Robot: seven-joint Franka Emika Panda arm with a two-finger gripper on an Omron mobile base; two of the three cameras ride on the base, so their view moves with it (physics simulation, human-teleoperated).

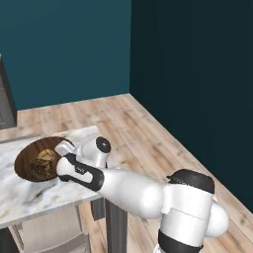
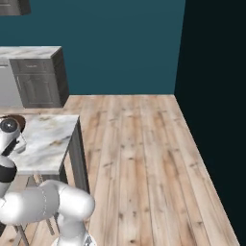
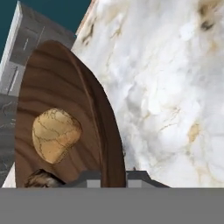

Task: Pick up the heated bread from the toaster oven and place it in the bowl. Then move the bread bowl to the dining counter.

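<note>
The bowl [image 1: 34, 159], wide and of dark wood grain, is toward the far side of the dining counter [image 1: 29, 197]. My gripper [image 1: 61, 158] is shut on its right rim. In the hand view the rim [image 3: 109, 144] runs down between my two fingertips [image 3: 89, 178]. Inside the bowl lie a golden-tan piece [image 3: 56, 134] and the heated bread [image 3: 40, 178], a dark speckled chunk beside my left fingertip. I cannot tell whether the bowl rests on the marble or hangs just above it. The toaster oven is out of view.
The dining counter [image 2: 48, 139] stands on a slim dark leg [image 1: 116, 222], with a chair [image 1: 49, 237] tucked under it. A grey cabinet with a marble top [image 2: 38, 77] stands against the teal wall. Wooden floor [image 2: 144, 158] spreads to the right.
</note>
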